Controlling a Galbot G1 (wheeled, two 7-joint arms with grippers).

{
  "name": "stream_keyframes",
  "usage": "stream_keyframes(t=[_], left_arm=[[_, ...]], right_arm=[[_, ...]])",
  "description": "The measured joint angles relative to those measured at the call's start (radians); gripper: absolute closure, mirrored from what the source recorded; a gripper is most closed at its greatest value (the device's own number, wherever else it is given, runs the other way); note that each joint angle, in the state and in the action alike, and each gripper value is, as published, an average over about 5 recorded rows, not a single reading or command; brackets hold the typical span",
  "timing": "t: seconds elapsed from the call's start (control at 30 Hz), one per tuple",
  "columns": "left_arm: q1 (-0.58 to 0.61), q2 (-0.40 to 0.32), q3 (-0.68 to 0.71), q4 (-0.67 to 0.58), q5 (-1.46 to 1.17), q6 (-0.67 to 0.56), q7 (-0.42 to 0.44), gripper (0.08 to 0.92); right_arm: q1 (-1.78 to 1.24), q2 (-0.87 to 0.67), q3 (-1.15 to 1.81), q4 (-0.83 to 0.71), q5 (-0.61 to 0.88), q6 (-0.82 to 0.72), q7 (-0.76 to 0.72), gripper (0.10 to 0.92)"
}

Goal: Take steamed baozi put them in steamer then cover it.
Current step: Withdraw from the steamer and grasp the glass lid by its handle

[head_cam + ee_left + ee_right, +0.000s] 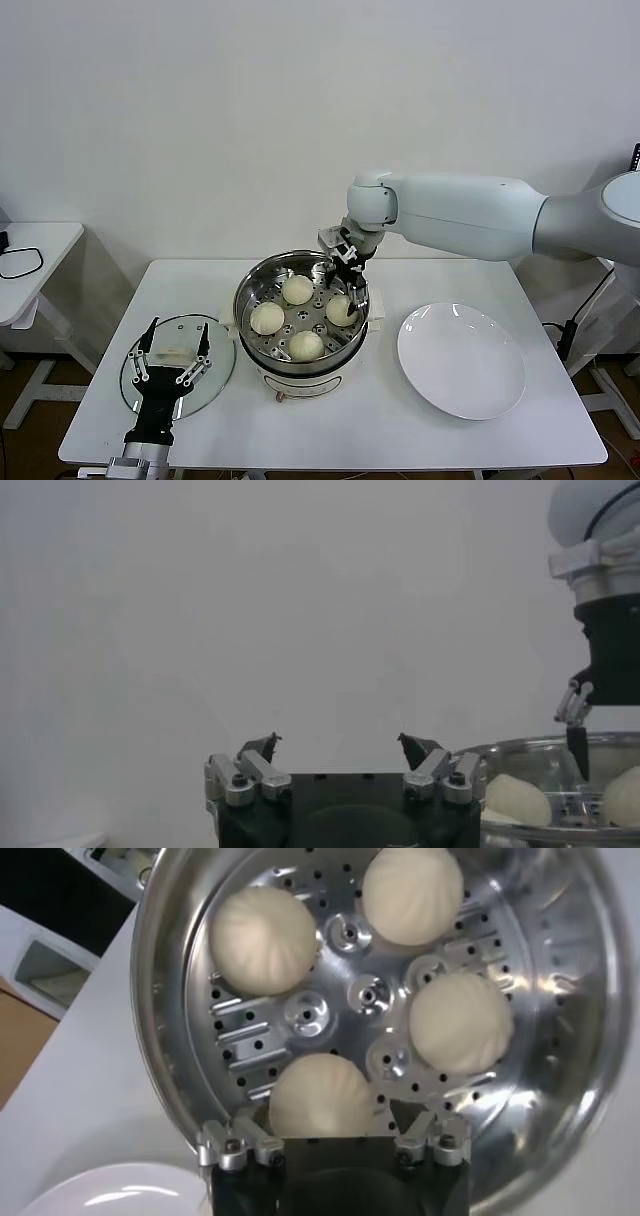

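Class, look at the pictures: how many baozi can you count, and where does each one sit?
4, all on the steamer tray: far baozi, left one, near one, right one under the right gripper. None seems hidden.

I can read no text, label, brand, number or sign on anything here, from the head camera or either wrist camera.

Your head view looks forward and down over the whole table [330,420]. Your right wrist view looks straight down, close, into the steamer [560,1048]. Your left wrist view faces level, sharing the steamer's rim.
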Motion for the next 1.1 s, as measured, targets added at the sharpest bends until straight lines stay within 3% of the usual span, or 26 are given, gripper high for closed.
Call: stream_keyframes(t=[0.23, 0.5, 0.73, 0.9, 1.1], left_arm=[[-0.022, 0.009, 0.000, 0.011, 0.036, 0.012, -0.018, 0.177], [-0.054, 0.024, 0.002, 0.021, 0.132, 0.047, -0.061, 0.177], [-0.084, 0.045, -0.001, 0.043, 0.271, 0.085, -0.109, 0.177], [-0.094, 0.063, -0.020, 0.082, 0.416, 0.077, -0.118, 0.177], [-0.098, 0.087, -0.059, 0.153, 0.636, 0.050, -0.126, 0.177]], right_arm=[[-0.007, -0.104, 0.066, 0.059, 0.087, 0.104, 0.202, 0.203], [-0.166, -0.277, 0.249, 0.170, 0.123, 0.248, 0.701, 0.203], [-0.518, -0.384, 0.611, 0.232, 0.087, 0.364, 1.102, 0.203], [-0.843, -0.382, 0.939, 0.245, 0.030, 0.434, 1.244, 0.203], [-1.199, -0.317, 1.288, 0.242, -0.032, 0.510, 1.300, 0.203]])
